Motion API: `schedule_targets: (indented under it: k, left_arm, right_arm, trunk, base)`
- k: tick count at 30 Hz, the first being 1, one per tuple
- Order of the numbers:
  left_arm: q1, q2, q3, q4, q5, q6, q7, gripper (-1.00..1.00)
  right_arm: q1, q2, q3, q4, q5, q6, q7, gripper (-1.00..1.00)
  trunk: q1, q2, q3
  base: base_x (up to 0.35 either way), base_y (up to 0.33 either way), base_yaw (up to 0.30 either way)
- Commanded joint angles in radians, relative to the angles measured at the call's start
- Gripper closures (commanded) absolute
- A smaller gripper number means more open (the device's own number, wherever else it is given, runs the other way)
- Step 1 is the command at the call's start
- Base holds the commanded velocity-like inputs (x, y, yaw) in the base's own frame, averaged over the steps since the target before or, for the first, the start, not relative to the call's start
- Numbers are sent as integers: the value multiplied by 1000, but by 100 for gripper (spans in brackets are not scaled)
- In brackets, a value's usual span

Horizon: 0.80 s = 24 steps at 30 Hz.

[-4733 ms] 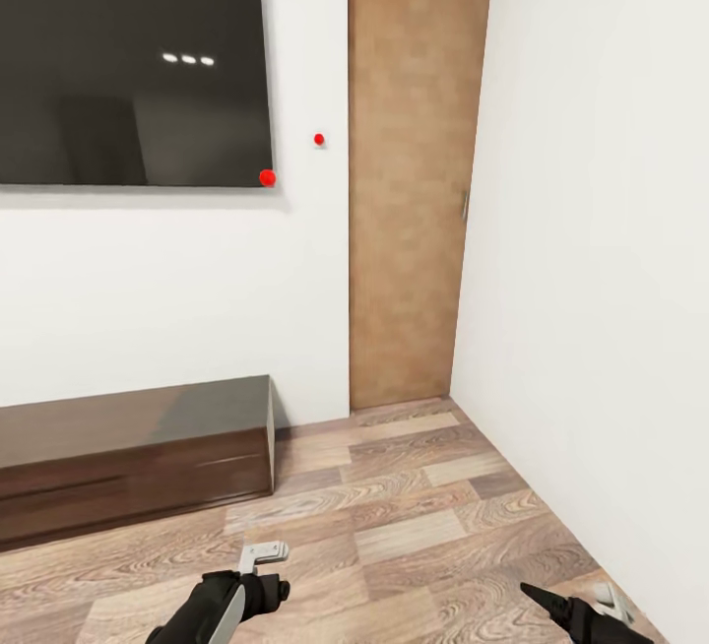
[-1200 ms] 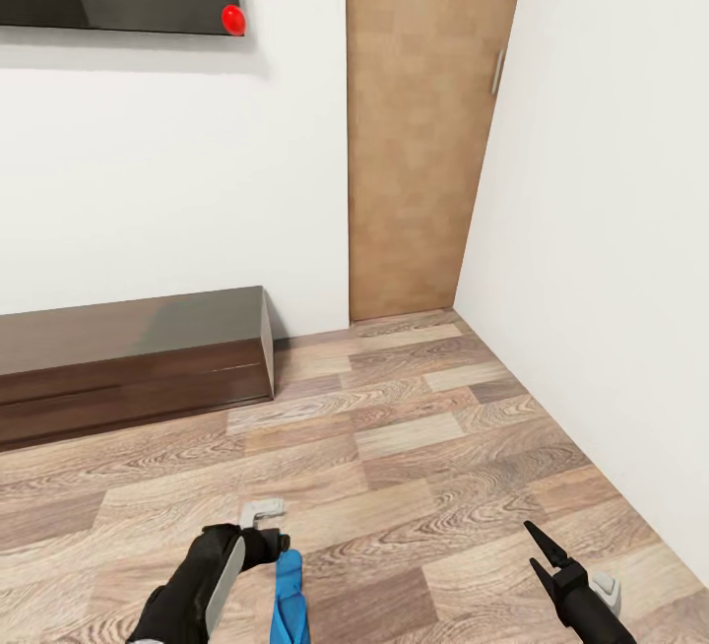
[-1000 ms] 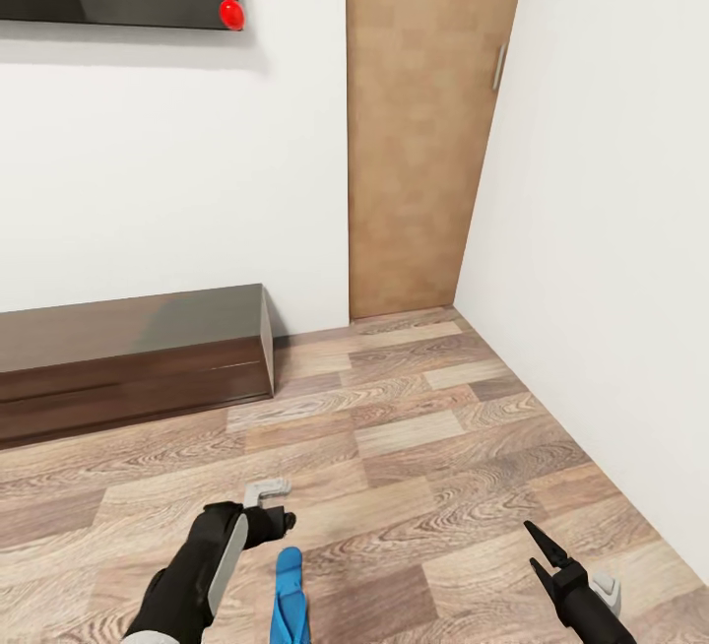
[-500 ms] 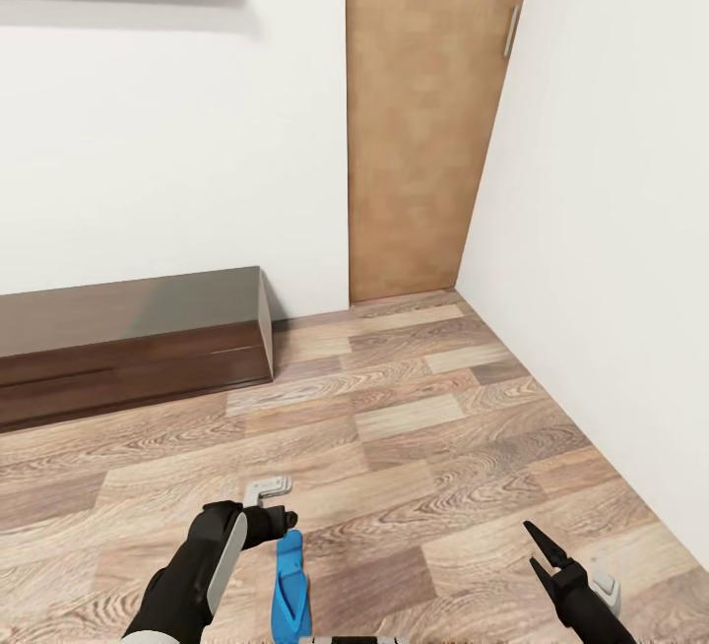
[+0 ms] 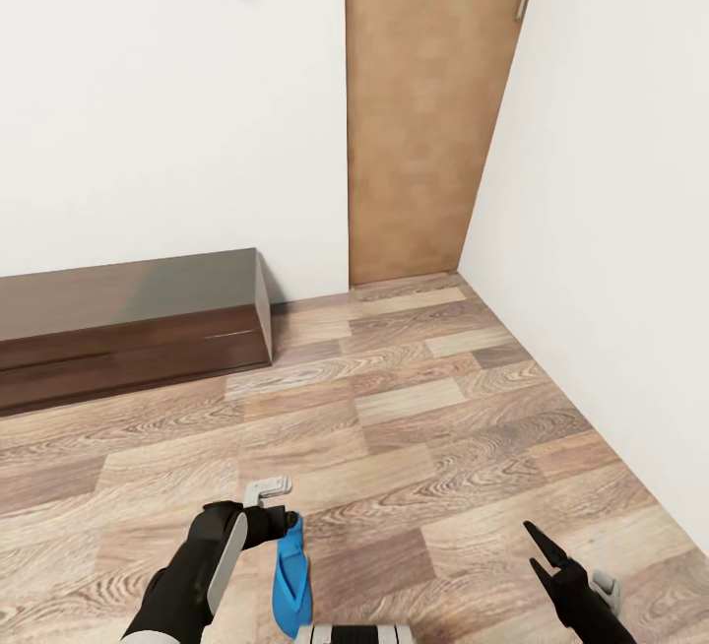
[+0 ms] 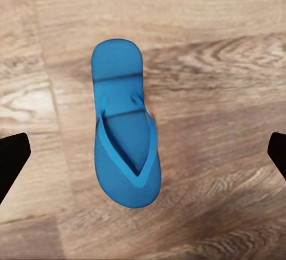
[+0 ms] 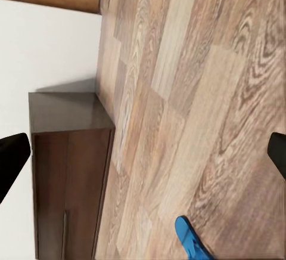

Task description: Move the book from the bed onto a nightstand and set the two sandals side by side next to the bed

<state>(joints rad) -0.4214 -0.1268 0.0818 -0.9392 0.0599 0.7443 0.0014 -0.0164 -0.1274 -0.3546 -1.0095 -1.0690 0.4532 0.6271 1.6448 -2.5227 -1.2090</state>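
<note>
One blue sandal lies flat on the wood floor, strap side up, just in front of my base. My left gripper hangs directly above it, open, and in the left wrist view the sandal lies between the two spread dark fingertips with nothing gripped. My right gripper is low at the right, open and empty. The right wrist view catches the tip of the sandal on the floor. The book, the bed and the nightstand are out of view.
A long dark TV bench stands against the white wall on the left, seen too in the right wrist view. A plain brown door closes the far corner. A white wall runs along the right. Open plank floor lies ahead.
The head camera has tilted down, so the TV has left the top of the picture. The sandal lies in the same spot under my left gripper. Both arms have barely moved.
</note>
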Motion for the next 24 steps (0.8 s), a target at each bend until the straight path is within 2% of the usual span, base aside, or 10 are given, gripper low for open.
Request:
schedule_targets:
  k: [1, 24]
  left_arm:
    - [0, -1, 4, -1, 6, 5, 0, -100]
    - [0, -1, 4, -2, 6, 4, -1, -100]
  right_arm:
    - [0, 0, -1, 0, -8, 8, 0, -100]
    - [0, 0, -1, 0, -8, 9, 2, -100]
  trunk:
    - [0, -1, -5]
    - [11, -6, -94]
  base:
    - [0, 0, 0]
    - [0, 0, 0]
